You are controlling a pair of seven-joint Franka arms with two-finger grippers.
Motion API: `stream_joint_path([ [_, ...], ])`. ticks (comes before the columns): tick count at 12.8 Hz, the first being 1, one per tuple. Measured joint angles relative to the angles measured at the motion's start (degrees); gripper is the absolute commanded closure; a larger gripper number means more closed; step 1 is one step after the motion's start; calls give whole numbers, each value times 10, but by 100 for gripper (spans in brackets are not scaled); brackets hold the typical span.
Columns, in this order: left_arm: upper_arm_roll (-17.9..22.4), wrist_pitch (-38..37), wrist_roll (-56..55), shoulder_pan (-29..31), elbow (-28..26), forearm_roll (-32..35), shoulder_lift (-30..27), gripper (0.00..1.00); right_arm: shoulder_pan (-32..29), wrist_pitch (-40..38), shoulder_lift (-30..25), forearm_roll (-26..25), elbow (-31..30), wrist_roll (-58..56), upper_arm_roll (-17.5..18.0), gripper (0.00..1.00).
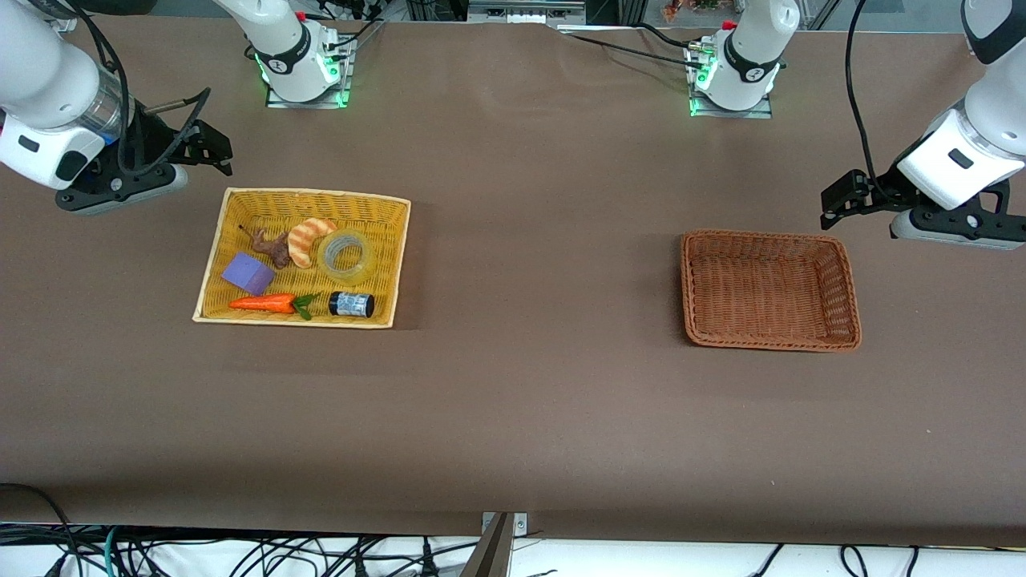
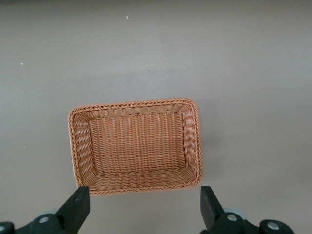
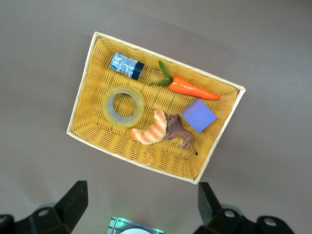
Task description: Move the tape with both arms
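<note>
I am holding my right gripper (image 1: 210, 150) up in the air at the right arm's end of the table, toward the edge where my bases stand, and its fingers (image 3: 73, 202) are standing wide apart with nothing between them. It is hanging over bare brown table (image 1: 513, 417) just beside the yellow basket (image 1: 210, 280), off the basket's corner that lies toward my bases. The tape (image 1: 346, 256) is lying flat inside that basket, in the half toward the middle of the table, its grey core ring facing up; it is well apart from my right gripper and lower, with the basket's rim between us. In my right wrist view the tape (image 3: 123, 106) is sitting in the basket (image 3: 222, 136), touching or nearly touching the croissant toy (image 3: 148, 130), with the small dark jar (image 3: 126, 66) near it. A brown animal figure (image 3: 178, 132), a purple block (image 3: 199, 115) and a toy carrot (image 3: 191, 87) are lying in the same basket, toward the right arm's end. My left gripper (image 1: 838, 200) is waiting in the air at the left arm's end of the table, its fingers (image 2: 208, 202) also spread wide and holding nothing. It is hovering over the table just beside the brown wicker basket (image 1: 842, 320), off its corner toward my bases, and the tape is lying well apart from it, a long stretch of bare table between the two baskets.
</note>
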Motion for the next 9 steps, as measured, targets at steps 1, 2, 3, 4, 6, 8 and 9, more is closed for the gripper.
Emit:
stream_joint_path([
  [1,-1,-2,1,0,0,8,0,0,0,0,0,0,0,0,0,0],
  [2,-1,-2,2,0,0,18,0,0,0,-1,0,0,0,0,0,0],
  [3,-2,-2,3,0,0,23,0,0,0,-1,0,0,0,0,0,0],
  [4,-2,-3,3,0,1,26,0,0,0,-2,0,0,0,0,0,0],
  [6,-2,-3,3,0,1,26,0,0,0,-3,0,0,0,0,0,0],
  [8,-2,-10,3,0,2,26,0,0,0,-3,0,0,0,0,0,0],
  [9,-2,-19,3,0,2,26,0,0,0,-3,0,0,0,0,0,0],
])
